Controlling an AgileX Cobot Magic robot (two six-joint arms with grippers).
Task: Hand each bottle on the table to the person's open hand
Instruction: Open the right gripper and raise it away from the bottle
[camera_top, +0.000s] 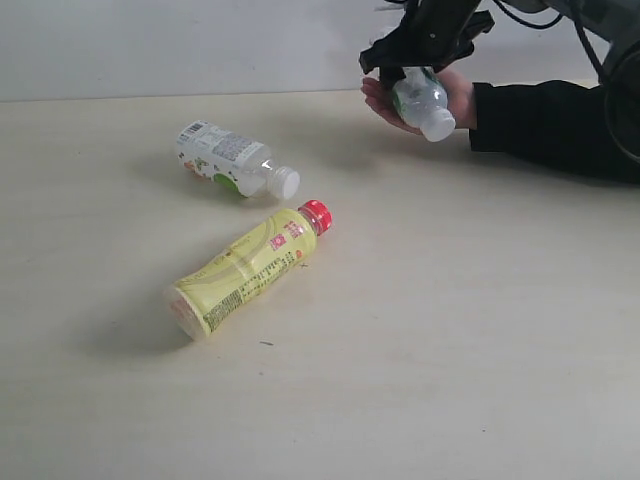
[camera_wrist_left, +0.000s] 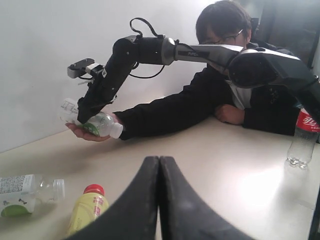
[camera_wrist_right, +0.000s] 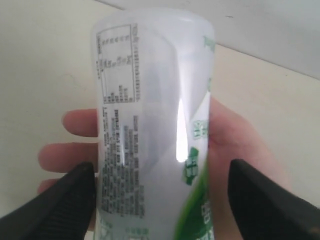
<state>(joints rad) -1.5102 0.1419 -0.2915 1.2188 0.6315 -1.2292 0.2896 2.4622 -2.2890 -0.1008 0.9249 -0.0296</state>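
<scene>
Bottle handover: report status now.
Left gripper shut. Right gripper straddling white-capped bottle at the open hand, grip unclear. Yellow bottle and second clear bottle lying on table. Nothing in the way.

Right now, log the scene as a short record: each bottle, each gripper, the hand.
handed bottle: clear, white-green label, lying on the person's open hand
right gripper: open, fingers astride the handed bottle
left gripper: shut, empty
table: white-capped bottle and yellow bottle, both lying down, apart
red-label bottle: upright, near the person

Clear bottle close beside yellow bottle (camera_top: 247, 268)
</scene>
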